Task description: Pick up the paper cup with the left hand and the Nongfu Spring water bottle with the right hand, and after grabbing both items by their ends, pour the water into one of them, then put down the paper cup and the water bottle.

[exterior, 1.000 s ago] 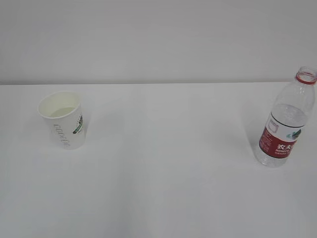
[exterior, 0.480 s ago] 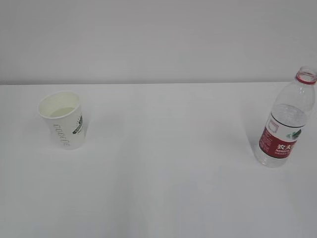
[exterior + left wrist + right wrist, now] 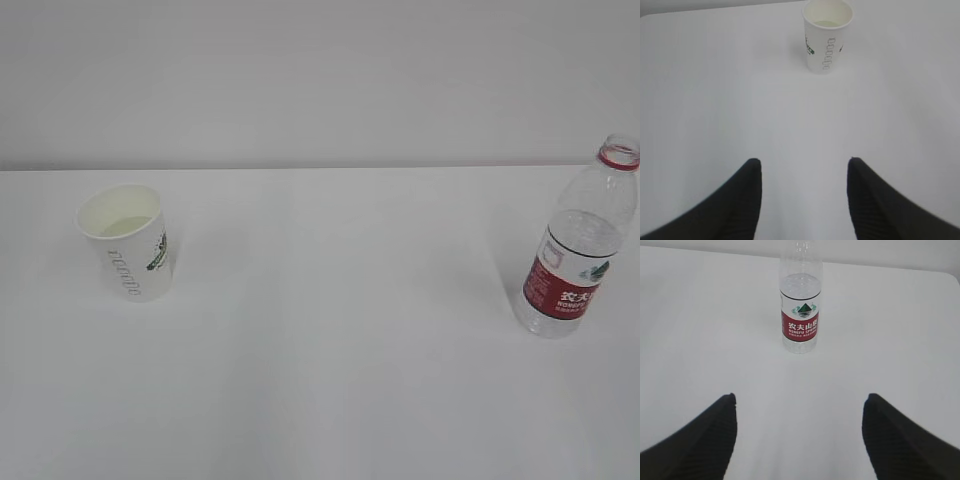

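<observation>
The paper cup (image 3: pixel 128 240) stands upright on the left of the white table, white with a dark green logo, a pale pool of water inside. In the left wrist view the paper cup (image 3: pixel 827 35) is far ahead of my left gripper (image 3: pixel 805 161), which is open with only bare table between its fingers. The Nongfu Spring water bottle (image 3: pixel 580 245) stands upright at the right, uncapped, with a red neck ring and red label. The right wrist view has the bottle (image 3: pixel 800 305) well ahead of my right gripper (image 3: pixel 799 396), open wide and empty. Neither arm appears in the exterior view.
The white table (image 3: pixel 340 330) runs back to a plain pale wall. Its far edge shows behind the bottle (image 3: pixel 890 267) in the right wrist view and behind the cup (image 3: pixel 715 7) in the left wrist view.
</observation>
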You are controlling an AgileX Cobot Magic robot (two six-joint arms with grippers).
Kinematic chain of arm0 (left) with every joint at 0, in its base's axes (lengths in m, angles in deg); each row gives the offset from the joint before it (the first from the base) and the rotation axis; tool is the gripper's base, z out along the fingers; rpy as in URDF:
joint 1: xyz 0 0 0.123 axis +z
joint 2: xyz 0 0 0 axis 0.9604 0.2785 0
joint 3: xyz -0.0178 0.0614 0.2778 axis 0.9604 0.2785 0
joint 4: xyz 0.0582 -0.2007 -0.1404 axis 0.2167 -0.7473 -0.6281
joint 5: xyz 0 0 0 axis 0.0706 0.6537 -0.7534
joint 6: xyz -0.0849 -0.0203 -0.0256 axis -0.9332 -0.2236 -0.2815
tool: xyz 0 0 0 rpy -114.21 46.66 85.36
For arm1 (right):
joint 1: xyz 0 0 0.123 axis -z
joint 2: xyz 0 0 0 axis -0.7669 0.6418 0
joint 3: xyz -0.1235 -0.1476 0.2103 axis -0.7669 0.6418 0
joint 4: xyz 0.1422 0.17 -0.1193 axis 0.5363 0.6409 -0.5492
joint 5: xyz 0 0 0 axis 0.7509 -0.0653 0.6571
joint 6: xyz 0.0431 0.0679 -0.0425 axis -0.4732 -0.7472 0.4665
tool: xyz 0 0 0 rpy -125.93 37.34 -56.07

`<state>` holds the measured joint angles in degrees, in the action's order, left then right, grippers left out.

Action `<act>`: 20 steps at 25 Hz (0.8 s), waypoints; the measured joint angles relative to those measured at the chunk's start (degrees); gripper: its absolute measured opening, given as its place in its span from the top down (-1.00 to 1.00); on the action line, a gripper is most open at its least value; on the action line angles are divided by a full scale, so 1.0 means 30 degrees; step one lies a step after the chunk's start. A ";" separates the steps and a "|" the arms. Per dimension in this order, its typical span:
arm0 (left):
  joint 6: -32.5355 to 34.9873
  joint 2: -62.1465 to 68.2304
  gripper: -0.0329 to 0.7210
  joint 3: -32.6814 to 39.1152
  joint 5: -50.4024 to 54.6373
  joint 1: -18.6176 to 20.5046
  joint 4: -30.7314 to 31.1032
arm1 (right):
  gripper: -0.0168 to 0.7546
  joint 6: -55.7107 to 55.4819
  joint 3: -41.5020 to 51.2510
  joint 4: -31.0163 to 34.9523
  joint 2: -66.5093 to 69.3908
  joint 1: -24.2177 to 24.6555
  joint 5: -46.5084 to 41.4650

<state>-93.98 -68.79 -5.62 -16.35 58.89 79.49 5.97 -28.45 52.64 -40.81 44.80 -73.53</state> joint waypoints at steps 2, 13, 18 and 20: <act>0.0000 0.0000 -0.15 0.0233 -0.0369 0.0000 0.0000 | -0.57 0.0030 0.0047 0.0000 0.0000 0.0000 0.0052; 0.0000 0.0000 -0.15 0.0268 -0.0571 0.0000 0.0000 | -0.57 0.0030 0.0371 0.0034 0.0000 0.0000 -0.0032; 0.0000 0.0000 -0.15 0.0268 -0.0571 0.0000 0.0000 | -0.57 0.0030 0.0451 0.0034 0.0000 0.0000 -0.0102; 0.0000 0.0000 -0.15 0.0268 -0.0571 0.0000 0.0000 | -0.57 0.0030 0.0482 0.0034 0.0000 0.0000 -0.0102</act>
<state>-93.98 -68.79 -4.82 -18.07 58.89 79.49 6.06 -27.01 52.74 -40.81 44.80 -73.84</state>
